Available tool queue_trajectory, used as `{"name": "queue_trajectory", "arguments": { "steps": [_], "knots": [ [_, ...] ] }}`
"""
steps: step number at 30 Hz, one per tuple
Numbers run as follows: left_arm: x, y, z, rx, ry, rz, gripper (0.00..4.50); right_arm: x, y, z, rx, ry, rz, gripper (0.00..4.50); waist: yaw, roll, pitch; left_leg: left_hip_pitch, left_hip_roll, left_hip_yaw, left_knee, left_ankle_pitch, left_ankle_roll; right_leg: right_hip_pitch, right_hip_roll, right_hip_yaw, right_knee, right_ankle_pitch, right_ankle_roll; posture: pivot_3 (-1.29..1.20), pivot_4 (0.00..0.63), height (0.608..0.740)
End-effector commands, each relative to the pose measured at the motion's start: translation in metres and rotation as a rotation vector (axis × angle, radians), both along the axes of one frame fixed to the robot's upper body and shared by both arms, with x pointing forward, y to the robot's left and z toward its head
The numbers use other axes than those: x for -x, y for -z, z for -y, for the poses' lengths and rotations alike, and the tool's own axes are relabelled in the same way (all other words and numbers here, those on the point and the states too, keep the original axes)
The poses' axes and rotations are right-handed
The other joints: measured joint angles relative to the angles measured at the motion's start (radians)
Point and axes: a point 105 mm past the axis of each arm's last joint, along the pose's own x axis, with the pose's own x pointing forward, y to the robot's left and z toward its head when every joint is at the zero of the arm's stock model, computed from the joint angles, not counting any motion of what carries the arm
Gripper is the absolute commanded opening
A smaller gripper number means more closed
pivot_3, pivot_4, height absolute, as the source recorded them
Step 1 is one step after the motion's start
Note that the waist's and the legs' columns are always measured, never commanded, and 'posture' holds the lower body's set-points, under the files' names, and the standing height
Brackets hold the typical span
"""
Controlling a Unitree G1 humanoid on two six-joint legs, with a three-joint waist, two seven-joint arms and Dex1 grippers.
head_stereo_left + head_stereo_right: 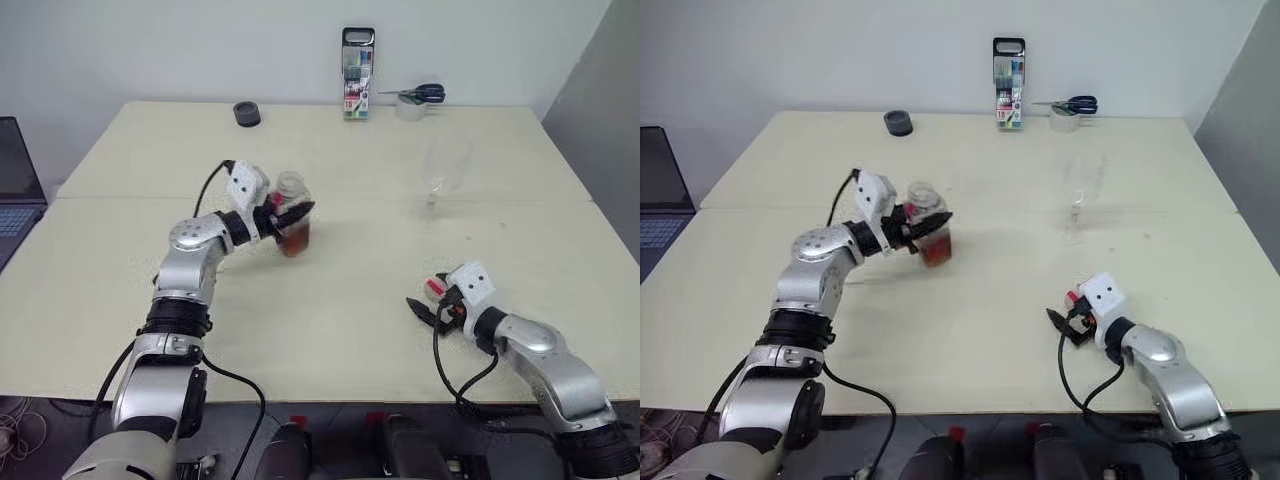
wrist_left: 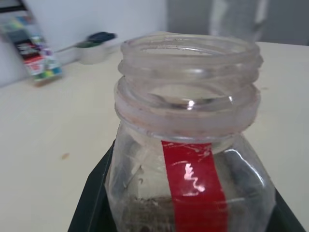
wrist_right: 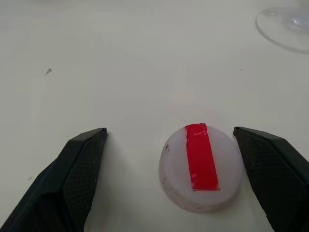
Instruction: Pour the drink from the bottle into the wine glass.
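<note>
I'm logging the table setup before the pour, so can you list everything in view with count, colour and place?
bottle: one, clear with red strip, uncapped, held above the table's left middle
drink: reddish-brown, low in the bottle
cap: one, white with red strip, on the table between the right gripper's fingers
wine glass: one, clear, right of centre
marker case: one, multicoloured, far edge
scissors: one pair, blue-handled, on the tape roll
tape roll: one, whitish, beside the marker case
disc: one, dark, far left
laptop: one, dark, left edge
table: one, cream
left gripper: shut on the bottle
right gripper: open

clear bottle (image 2: 186,145) — red strip, amber drink (image 1: 295,241)
</note>
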Motion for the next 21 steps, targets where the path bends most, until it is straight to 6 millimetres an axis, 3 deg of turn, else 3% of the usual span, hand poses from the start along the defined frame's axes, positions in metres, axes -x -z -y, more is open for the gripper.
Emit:
{"name": "queue_trajectory", "arguments": {
  "steps": [1,5,12,21],
  "knots": [
    [-0.011,-0.022,-0.025,0.021,-0.171,0.094,1.67,0.001,-0.047,-0.028,-0.064,-0.156,0.147,4.5,-0.001,0.0,0.0,0.0,0.0,0.0,0.0,0.0,0.0,0.0,0.0,0.0,0.0,0.0,0.0,0.0,0.15,0.74],
    [-0.019,-0.022,-0.051,0.061,-0.337,0.086,1.67,0.002,-0.074,-0.065,-0.156,-0.294,0.171,4.5,-0.005,0.0,0.0,0.0,0.001,-0.001,-0.001,0.0,0.0,-0.001,0.001,-0.001,0.0,0.0,0.0,0.0,0.15,0.74],
    [-0.021,-0.015,-0.086,0.13,-0.521,0.049,1.67,-0.006,-0.089,-0.115,-0.214,-0.4,0.17,4.5,-0.007,-0.001,0.0,-0.001,0.0,-0.001,-0.001,0.002,-0.003,-0.002,0.0,-0.002,0.001,0.0,0.0,0.0,0.15,0.74],
    [-0.019,0.004,-0.101,0.171,-0.601,-0.018,1.67,-0.006,-0.096,-0.141,-0.243,-0.459,0.175,4.5,-0.008,-0.001,-0.001,0.0,0.0,-0.001,-0.001,0.002,-0.004,-0.002,-0.001,-0.002,0.002,0.0,0.0,0.0,0.15,0.74]
  ]
}}
